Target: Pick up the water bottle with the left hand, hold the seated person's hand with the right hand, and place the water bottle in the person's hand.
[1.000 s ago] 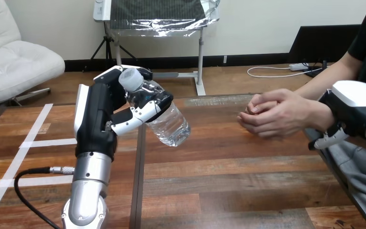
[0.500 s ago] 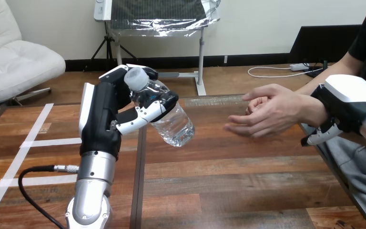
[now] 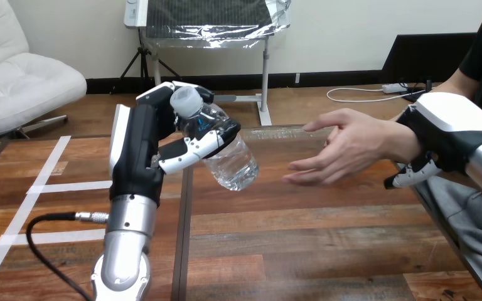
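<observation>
A clear plastic water bottle point(image 3: 231, 162) with a pale cap hangs tilted above the table, cap up and to the left. My left hand point(image 3: 139, 147) is shut on it, thumb across its upper body. At the right, the person's hand point(image 3: 351, 145) is held out above the table, palm open and fingers spread toward the bottle, a short gap away from it. My right hand point(image 3: 444, 133) sits on the person's wrist, its back on top and its fingers curled under the wrist.
The wooden table point(image 3: 301, 238) has a dark seam running front to back under the bottle. White tape lines point(image 3: 44, 188) cross its left part. The table's right edge lies below my right hand, with the person's lap beyond it.
The person's hand has gone from clasped to open and reached left toward the bottle. My left hand has carried the bottle slightly right. My right hand has followed the wrist leftward.
</observation>
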`<state>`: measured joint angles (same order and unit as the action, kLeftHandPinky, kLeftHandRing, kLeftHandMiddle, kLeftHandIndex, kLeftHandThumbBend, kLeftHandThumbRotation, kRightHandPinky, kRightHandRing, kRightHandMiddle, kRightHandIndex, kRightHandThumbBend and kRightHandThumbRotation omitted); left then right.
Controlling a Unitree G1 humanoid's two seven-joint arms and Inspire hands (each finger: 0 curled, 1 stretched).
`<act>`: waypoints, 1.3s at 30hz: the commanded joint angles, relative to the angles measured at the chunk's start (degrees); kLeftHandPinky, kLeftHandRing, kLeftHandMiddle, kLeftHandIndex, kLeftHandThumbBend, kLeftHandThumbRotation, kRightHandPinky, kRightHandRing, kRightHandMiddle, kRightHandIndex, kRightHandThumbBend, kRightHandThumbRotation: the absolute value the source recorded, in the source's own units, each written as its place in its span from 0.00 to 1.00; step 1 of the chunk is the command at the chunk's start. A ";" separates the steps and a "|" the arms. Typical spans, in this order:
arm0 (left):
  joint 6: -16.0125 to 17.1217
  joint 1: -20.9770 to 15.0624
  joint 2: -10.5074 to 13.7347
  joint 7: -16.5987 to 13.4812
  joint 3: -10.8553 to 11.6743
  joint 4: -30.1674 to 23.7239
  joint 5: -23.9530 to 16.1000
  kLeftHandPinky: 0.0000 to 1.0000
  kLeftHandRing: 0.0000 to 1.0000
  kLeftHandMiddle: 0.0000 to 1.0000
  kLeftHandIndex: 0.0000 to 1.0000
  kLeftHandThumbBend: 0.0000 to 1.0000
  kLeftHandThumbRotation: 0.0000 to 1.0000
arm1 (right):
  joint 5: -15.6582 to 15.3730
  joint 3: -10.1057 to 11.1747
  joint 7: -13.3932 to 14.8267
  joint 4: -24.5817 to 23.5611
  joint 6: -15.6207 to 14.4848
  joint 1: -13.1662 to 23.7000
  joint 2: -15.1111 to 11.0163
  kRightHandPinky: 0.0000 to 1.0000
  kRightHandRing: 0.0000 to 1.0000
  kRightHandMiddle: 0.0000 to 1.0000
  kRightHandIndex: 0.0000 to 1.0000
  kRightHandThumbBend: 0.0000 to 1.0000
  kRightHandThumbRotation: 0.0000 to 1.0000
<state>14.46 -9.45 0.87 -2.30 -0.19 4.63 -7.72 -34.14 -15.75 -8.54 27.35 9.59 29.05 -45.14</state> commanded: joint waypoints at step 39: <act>-4.59 -15.45 -11.25 -3.41 -10.83 4.70 -1.75 0.41 0.40 0.43 0.50 0.58 0.00 | 1.29 5.57 1.33 -12.16 4.24 1.63 -0.79 0.10 0.15 0.21 0.23 0.80 0.00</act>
<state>9.86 -20.00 -4.87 -5.50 -8.14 8.48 -9.84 -33.61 -14.97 -9.18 19.06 14.25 27.75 -45.10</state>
